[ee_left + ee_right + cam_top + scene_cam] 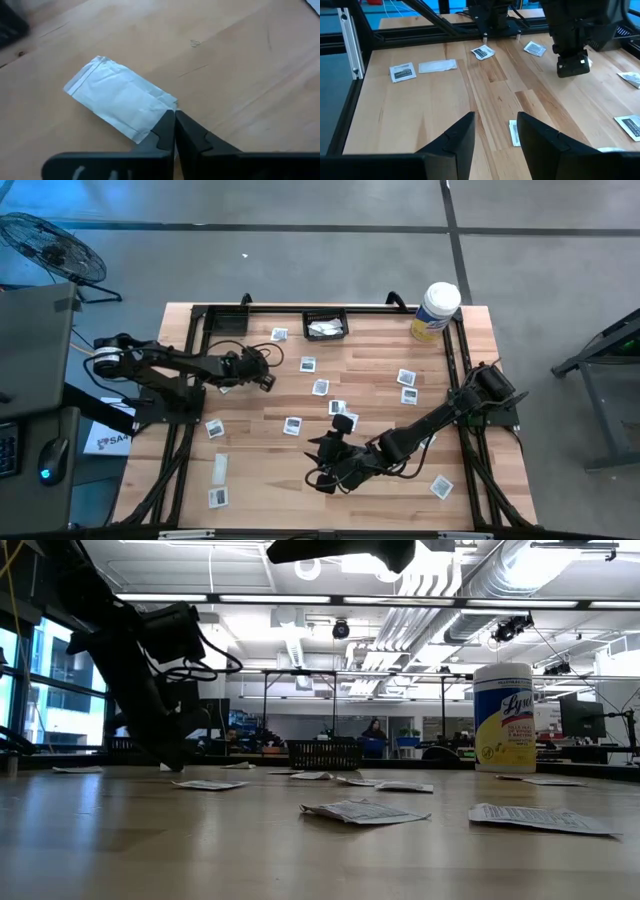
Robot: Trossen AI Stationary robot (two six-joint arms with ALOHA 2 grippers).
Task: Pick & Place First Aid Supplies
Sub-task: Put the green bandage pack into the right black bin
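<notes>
We are seeing the left pincer [175, 125] pinching shut on the edge of a white packet [117, 97] lying on the desk [370, 380], far left. The right pincer [495, 132] is hovering open above the near middle, other packets [320, 387] lying scattered around.

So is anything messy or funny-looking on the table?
Yes. The small first aid packets lie scattered all over the wooden table at odd angles, while only a few sit in the black basket. The left pincer has pinched one white packet by its corner.
</notes>
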